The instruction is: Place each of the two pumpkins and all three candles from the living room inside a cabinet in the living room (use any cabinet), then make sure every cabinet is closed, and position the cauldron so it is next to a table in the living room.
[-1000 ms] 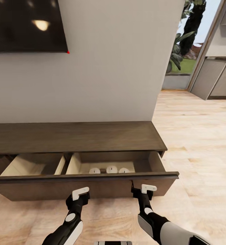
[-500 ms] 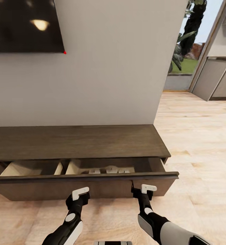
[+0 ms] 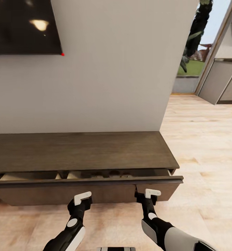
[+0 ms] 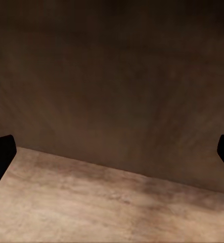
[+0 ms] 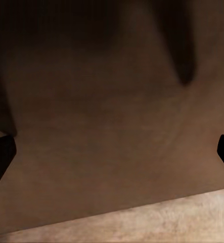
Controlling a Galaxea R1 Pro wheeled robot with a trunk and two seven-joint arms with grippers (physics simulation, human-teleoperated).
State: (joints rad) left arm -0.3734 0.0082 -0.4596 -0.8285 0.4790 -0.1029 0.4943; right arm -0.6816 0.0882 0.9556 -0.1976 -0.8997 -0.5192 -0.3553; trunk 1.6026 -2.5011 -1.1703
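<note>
While the cabinet (image 3: 77, 151) drawer stands only a sliver open, the left gripper (image 3: 81, 198) and right gripper (image 3: 150, 194), both spread wide and empty, sit against its front; an even, level push should seat it flush.

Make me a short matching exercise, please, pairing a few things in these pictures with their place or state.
Things:
1. cabinet drawer
2. left gripper
3. right gripper
4. television

Place or state:
A. on the wall, upper left of the head view
B. open, at the drawer front near its right end
C. slightly ajar under the cabinet top
D. open, at the drawer front near its middle

Pairs: 1-C, 2-D, 3-B, 4-A
</note>
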